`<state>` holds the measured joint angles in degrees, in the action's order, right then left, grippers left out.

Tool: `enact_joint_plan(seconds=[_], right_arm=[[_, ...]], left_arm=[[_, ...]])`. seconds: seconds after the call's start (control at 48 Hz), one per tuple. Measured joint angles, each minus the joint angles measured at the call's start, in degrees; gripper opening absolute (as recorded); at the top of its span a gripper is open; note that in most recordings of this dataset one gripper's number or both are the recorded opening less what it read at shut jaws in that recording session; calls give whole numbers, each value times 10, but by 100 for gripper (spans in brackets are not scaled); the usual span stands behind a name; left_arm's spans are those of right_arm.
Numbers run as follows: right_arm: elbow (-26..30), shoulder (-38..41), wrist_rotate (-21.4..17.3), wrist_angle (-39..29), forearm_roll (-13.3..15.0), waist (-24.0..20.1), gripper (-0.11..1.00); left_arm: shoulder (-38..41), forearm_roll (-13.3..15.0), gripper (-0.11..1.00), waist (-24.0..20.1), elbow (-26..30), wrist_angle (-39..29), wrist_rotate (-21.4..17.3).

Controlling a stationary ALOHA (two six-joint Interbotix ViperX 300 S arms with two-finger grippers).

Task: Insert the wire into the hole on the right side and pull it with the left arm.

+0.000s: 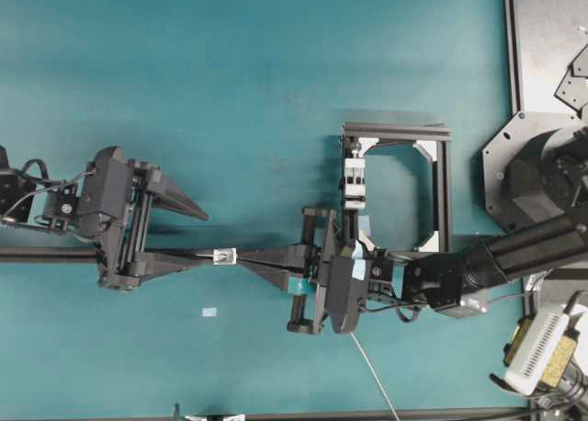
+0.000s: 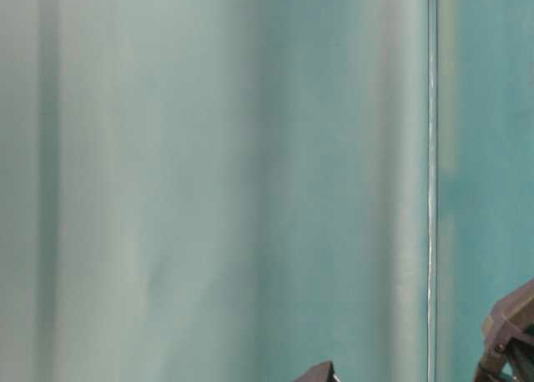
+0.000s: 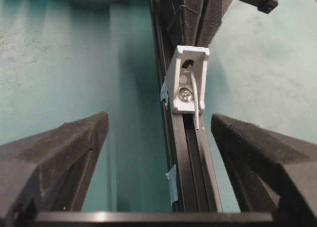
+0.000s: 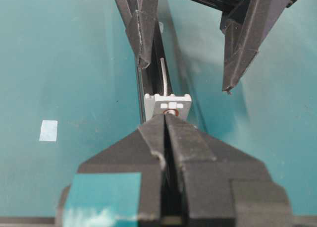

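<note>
So the wire (image 3: 194, 95) was already poked through the hole (image 3: 188, 64) in the little white block (image 1: 223, 256) on the black rail (image 3: 190, 157), with a short end sticking out on the left arm's side. The insertion part looked pretty much done to me. The right gripper (image 4: 165, 119) had its fingers clenched tight right up against the block, holding the wire as far as I could tell, though the strand itself was hidden between them. The left gripper (image 3: 158, 123) sat with its fingers spread either side of the rail and the loose end, touching nothing. What was left: pinch that stub and pull it through. The rest of the wire trailed off across the table (image 1: 230, 90) behind the right arm
</note>
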<state>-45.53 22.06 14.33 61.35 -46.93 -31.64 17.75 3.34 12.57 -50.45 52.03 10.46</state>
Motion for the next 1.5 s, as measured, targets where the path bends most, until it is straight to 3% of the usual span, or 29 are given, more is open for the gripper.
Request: enact_joint_plan(seconds=[0.187, 0.333, 1.165, 1.29, 1.498], right_arm=[[0, 0, 0, 0, 0, 0, 2], [0, 0, 0, 1, 0, 0, 2], [3, -1, -2, -25, -1, 4, 2], [5, 0, 0, -30, 0, 4, 24], [7, -6, 4, -35, 0, 5, 84]], left_arm=[[0, -1, 12, 0, 1, -4, 1], [0, 0, -7, 0, 1, -4, 2], [0, -1, -10, 3, 1, -18, 2], [0, -1, -10, 4, 1, -18, 2], [0, -1, -10, 5, 1, -19, 2]])
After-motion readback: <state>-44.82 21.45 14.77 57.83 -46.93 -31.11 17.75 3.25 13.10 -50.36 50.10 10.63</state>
